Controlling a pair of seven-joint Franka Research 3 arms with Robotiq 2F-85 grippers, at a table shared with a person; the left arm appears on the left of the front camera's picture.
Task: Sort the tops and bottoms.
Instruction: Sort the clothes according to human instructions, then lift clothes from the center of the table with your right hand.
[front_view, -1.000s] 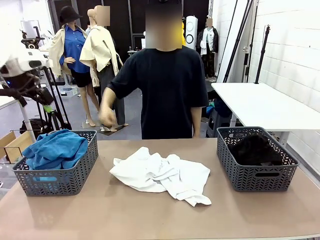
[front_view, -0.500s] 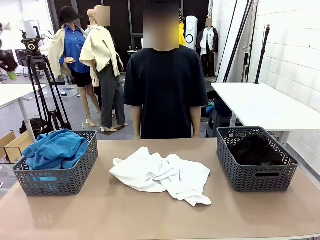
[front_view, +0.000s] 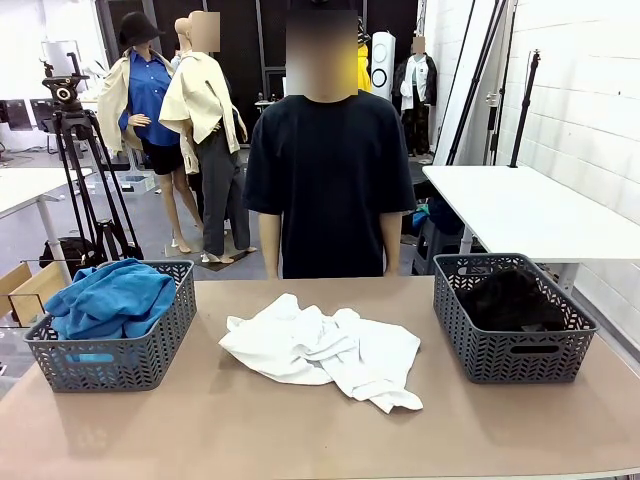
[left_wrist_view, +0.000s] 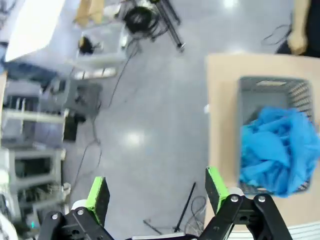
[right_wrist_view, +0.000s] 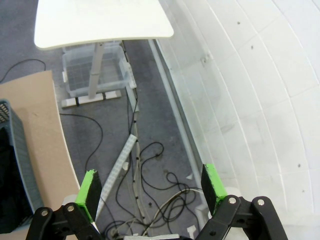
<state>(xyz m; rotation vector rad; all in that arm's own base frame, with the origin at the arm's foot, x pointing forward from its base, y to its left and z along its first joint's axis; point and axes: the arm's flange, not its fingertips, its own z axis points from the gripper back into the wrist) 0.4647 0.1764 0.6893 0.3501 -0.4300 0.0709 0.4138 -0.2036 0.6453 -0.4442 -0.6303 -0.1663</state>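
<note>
Blue tops (front_view: 112, 298) in left basket (front_view: 120, 358) at 9 o'clock. White tops (front_view: 325, 348) loose mid-table (front_view: 250, 430). Black bottoms (front_view: 510, 300) in right basket (front_view: 515, 352), 3 o'clock. Left gripper (left_wrist_view: 156, 194) spread, empty, over floor; right gripper (right_wrist_view: 152, 191) spread, empty.

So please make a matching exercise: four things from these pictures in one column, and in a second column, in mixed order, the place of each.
Things:
1. blue tops
2. white tops
3. black bottoms
4. person

Places:
A. in the grey basket at picture right of the front view
B. standing behind the far edge of the table
C. loose on the table, between the two baskets
D. in the grey basket at picture left of the front view

Pairs: 1-D, 2-C, 3-A, 4-B
</note>
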